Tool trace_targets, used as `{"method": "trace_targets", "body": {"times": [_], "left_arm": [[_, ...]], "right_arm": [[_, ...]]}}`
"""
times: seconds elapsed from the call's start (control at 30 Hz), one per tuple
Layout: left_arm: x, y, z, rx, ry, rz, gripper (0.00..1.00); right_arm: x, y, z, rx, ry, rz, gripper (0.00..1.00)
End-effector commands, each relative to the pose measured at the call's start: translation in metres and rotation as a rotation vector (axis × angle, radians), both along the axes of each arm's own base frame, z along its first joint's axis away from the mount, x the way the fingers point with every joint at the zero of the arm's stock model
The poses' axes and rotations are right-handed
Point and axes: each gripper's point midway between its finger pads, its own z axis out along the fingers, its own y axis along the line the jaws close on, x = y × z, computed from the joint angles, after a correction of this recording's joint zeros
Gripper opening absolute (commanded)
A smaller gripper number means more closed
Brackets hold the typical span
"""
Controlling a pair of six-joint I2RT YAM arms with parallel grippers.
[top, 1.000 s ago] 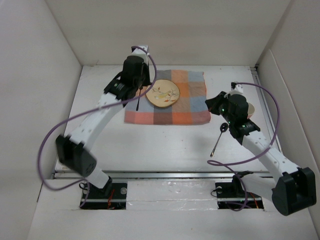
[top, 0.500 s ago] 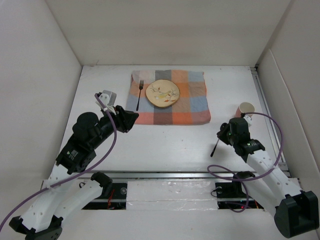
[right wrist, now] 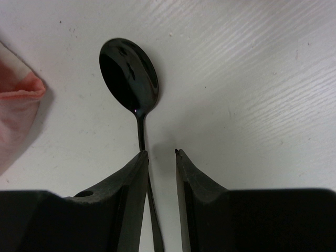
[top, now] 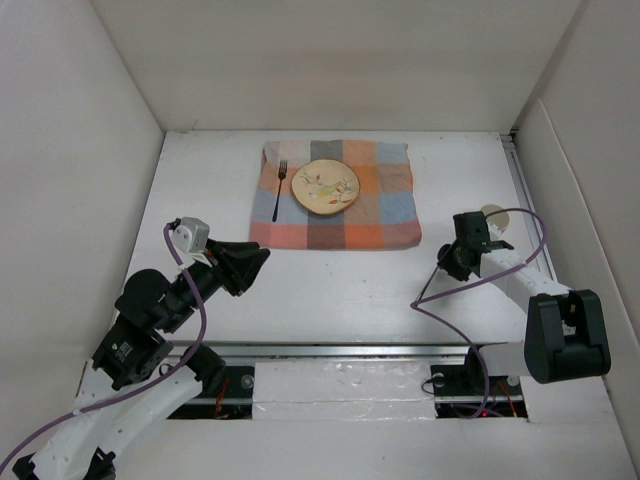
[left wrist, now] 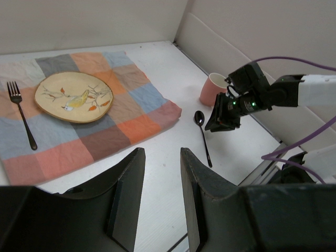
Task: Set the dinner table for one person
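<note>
The white dinner table (top: 340, 290) carries a checkered cloth (top: 380, 215) with a patterned plate (top: 326, 187) and a black fork (top: 279, 190) to the plate's left. A black spoon (right wrist: 128, 73) lies on the bare table right of the cloth, and it also shows in the left wrist view (left wrist: 202, 139). My right gripper (right wrist: 160, 152) is low over the spoon, open by a narrow gap. The handle runs between the fingers, along the left one. My left gripper (left wrist: 163, 152) is open and empty above the near left of the table (top: 255, 262).
A pink cup (top: 492, 215) stands just beyond the right gripper, near the table's right edge, and also shows in the left wrist view (left wrist: 212, 89). White walls enclose the table on three sides. A purple cable (top: 420, 300) loops by the right arm.
My left arm has drawn back from the cloth to the near left, and the fork now lies beside the plate. My right gripper has come down over the spoon.
</note>
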Motion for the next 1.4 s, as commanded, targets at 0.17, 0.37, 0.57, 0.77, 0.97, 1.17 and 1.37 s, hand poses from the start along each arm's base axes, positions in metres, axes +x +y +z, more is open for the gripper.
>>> {"method": "trace_targets", "body": {"times": [0.17, 0.37, 0.57, 0.77, 0.97, 1.17, 1.37], "left_arm": [[0.006, -0.014, -0.009, 0.012, -0.012, -0.044, 0.30], [0.008, -0.018, -0.014, 0.024, 0.000, -0.055, 0.30], [0.007, -0.017, -0.017, 0.027, 0.003, -0.052, 0.30], [0.006, -0.014, -0.016, 0.023, -0.005, -0.042, 0.30], [0.003, -0.010, -0.011, 0.010, -0.022, -0.038, 0.30], [0.002, 0.001, -0.008, -0.007, -0.041, 0.010, 0.30], [0.004, -0.002, -0.010, 0.000, -0.033, 0.004, 0.30]], "right_arm": [[0.010, -0.011, 0.008, -0.041, 0.036, 0.058, 0.28], [0.014, 0.012, 0.028, -0.020, -0.042, 0.150, 0.33], [0.010, 0.019, 0.005, -0.051, 0.061, 0.186, 0.35], [0.015, 0.020, 0.003, -0.063, 0.088, 0.191, 0.34], [0.015, 0.022, -0.003, -0.063, 0.157, 0.212, 0.25], [0.003, 0.031, -0.015, 0.002, 0.245, 0.240, 0.20], [0.004, 0.034, -0.008, 0.001, 0.224, 0.254, 0.00]]}}
